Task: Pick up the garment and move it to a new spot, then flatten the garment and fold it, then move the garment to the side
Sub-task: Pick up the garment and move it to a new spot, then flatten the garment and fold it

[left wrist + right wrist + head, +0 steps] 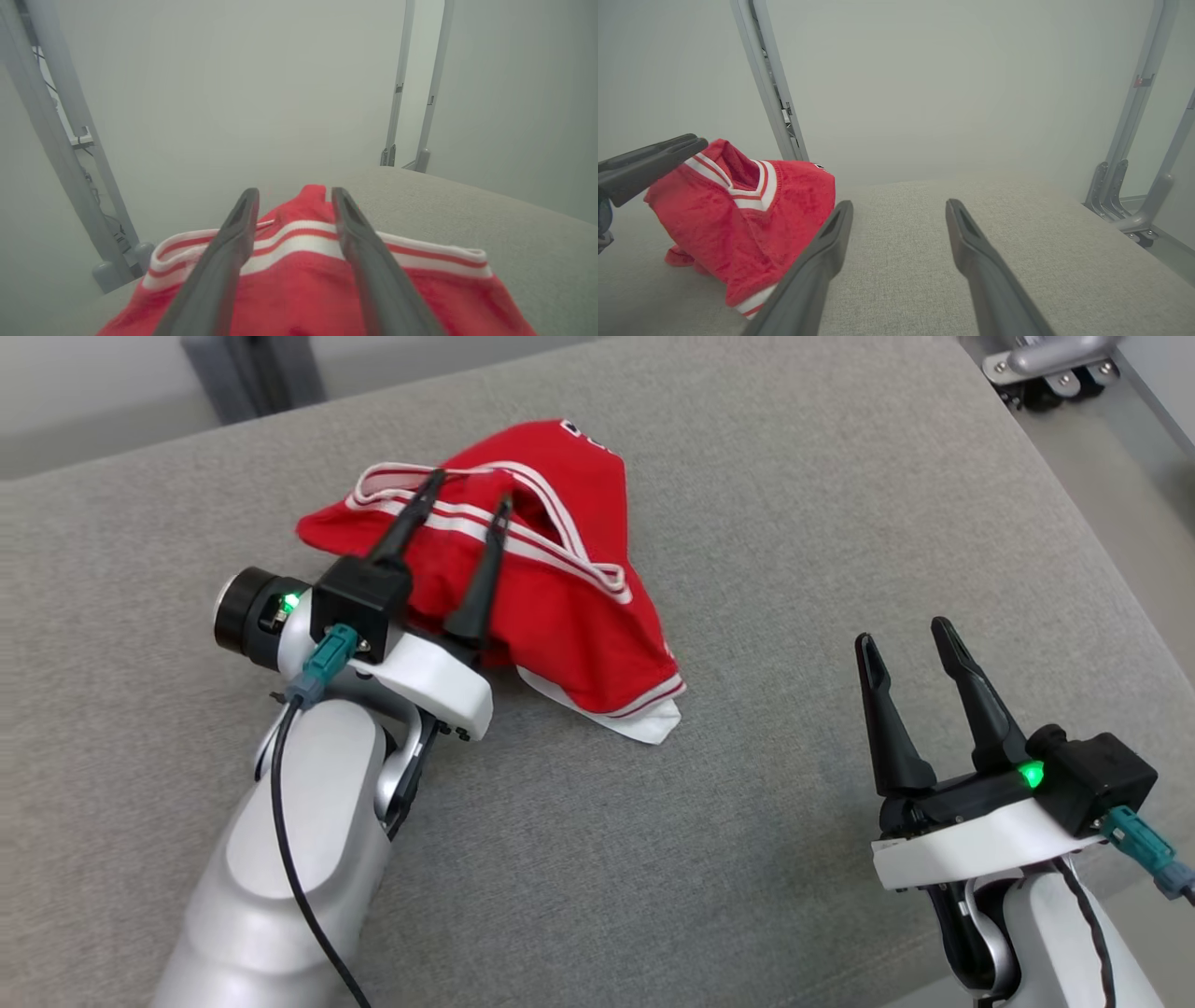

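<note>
Presently we find the left gripper [471,490] spread apart over the red garment [569,607], upper left; the right gripper [902,632] likewise spread, lower right.

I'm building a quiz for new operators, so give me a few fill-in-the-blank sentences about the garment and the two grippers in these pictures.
1. The garment is ___ with white stripes.
2. The left gripper hovers over the garment with its jaws ___.
3. The right gripper points over a bare part of the ___ cushion, apart from the garment.

Missing words: red; open; gray.
</note>
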### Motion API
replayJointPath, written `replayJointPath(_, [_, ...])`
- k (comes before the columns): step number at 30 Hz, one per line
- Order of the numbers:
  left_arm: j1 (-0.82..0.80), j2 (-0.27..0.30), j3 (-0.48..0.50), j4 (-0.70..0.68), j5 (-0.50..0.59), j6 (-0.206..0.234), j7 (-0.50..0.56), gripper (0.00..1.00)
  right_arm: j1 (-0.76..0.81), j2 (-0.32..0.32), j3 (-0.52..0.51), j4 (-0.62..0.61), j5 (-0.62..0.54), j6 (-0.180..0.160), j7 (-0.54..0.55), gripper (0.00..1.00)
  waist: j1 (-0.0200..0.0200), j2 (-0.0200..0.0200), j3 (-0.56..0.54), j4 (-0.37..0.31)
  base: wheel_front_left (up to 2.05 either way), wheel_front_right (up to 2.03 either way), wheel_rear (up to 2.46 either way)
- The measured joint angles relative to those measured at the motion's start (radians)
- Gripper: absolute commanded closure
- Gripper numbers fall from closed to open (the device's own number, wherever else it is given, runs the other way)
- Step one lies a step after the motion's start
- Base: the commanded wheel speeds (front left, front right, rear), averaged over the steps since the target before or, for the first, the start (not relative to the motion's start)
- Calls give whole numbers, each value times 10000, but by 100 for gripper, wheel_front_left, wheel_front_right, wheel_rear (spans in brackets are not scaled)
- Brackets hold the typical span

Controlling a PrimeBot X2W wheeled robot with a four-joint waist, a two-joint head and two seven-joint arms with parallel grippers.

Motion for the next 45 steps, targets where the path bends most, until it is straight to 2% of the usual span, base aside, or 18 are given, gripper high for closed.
replayJointPath(4, [447, -71, 151, -412, -109, 192, -10, 0, 128, 2, -4, 0, -130, 0, 0, 0, 0, 0, -253, 236, 0, 0, 0])
replayJointPath(8, [1154, -111, 299, -1014, -391, 520, -12, 0, 277, 4, 6, 19, -293, 0, 0, 0, 0, 0, -602, 752, 0, 0, 0])
replayJointPath(17, [3028, -123, 360, -2894, -1365, 1555, -12, 0, 785, 13, 150, 199, -420, 0, 0, 0, 0, 0, -1547, 2176, 0, 0, 0])
replayJointPath(22, [4091, -130, 556, -4002, -1204, 2080, -23, 0, 1099, 12, 82, 222, -456, 0, 0, 0, 0, 0, -2063, 2908, 0, 0, 0])
replayJointPath(28, [5164, -128, 878, -4288, -782, 2251, -29, 0, 1621, 10, 4, 221, -456, 0, 0, 0, 0, 0, -2693, 3491, 0, 0, 0])
replayJointPath(32, [5847, -128, 1122, -4376, -518, 2163, -27, 0, 1899, 10, -63, 232, -476, 0, 0, 0, 0, 0, -3030, 3724, 0, 0, 0])
replayJointPath(36, [6546, -132, 1323, -4523, -198, 2040, -27, 0, 2102, 8, -148, 299, -568, 0, 0, 0, 0, 0, -3275, 3809, 0, 0, 0])
replayJointPath(45, [7369, -132, 1258, -4786, 270, 2174, -27, 0, 2430, 6, -431, 303, -660, 0, 0, 0, 0, 0, -3564, 3821, 0, 0, 0])
